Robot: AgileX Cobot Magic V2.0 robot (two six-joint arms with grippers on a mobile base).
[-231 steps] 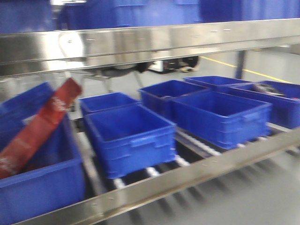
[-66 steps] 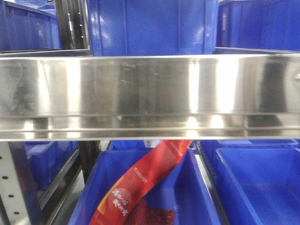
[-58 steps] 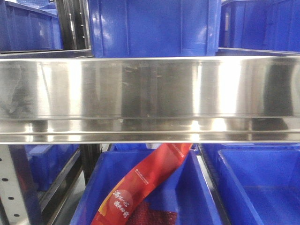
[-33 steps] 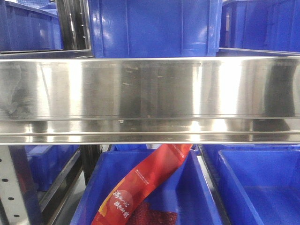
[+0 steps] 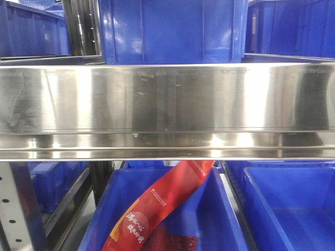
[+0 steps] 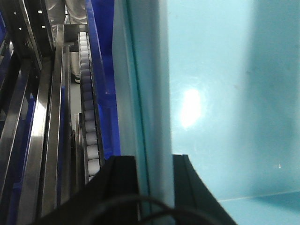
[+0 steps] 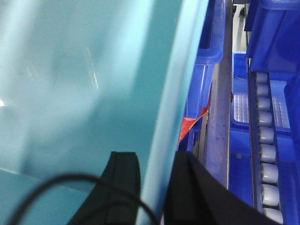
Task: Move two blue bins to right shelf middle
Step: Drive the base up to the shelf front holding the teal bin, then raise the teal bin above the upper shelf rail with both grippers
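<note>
With each end effector clamped over an opposite side wall, the left end effector (image 6: 154,187) and right end effector (image 7: 154,187) carry the pale teal plastic bin (image 6: 225,93) between them, keeping it level. It hangs beside the roller shelf (image 7: 265,154), not yet set down, while the polished steel shelf beam (image 5: 167,110) fills the front view.

The left gripper (image 6: 154,178) jaws straddle a pale teal bin wall (image 6: 150,93); white rollers (image 6: 89,117) run alongside.
</note>
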